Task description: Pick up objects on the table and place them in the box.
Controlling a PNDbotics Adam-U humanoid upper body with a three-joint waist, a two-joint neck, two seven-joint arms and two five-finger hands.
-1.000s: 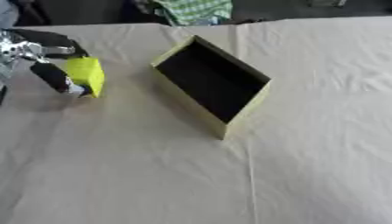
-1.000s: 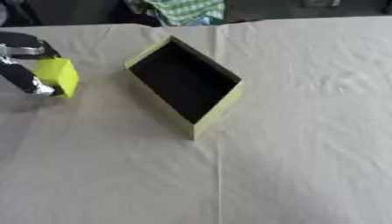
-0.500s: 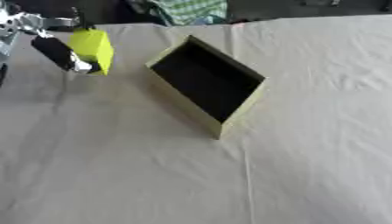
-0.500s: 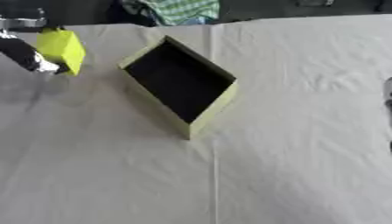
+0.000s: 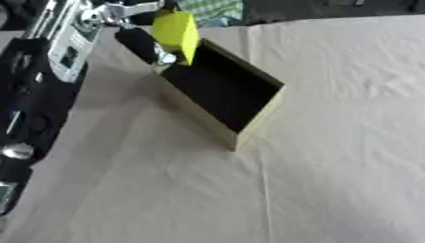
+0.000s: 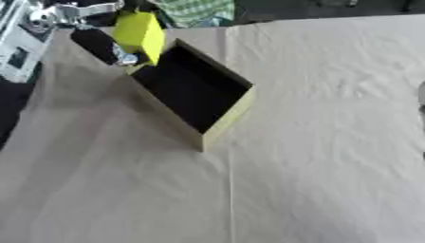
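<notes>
Cloth covers the counter (image 5: pixel 332 142), pale beige and a bit wrinkled, with a crease running down the middle. The robot's left arm (image 5: pixel 37 95) comes in along the left side, big and black with silver parts. A box (image 5: pixel 220 92) sits on the counter, turned at a slant. It is yellow-green on the outside and dark inside, and its top is open. The left robot hand (image 5: pixel 137 28) is up at the far left corner of the box. Its fingers are closed on a yellow block (image 5: pixel 176 29), with a dark finger (image 5: pixel 143 43) on the left side of the block. The yellow block is up in the air, not touching the counter. It hangs right over the far corner of the box, at the rim, tipped a little. A green and white checked cloth (image 6: pixel 199 10) lies past the far edge of the counter. The right robot hand is hard to find; only a dark blur shows at the right edge, so I cannot tell how its fingers are.
</notes>
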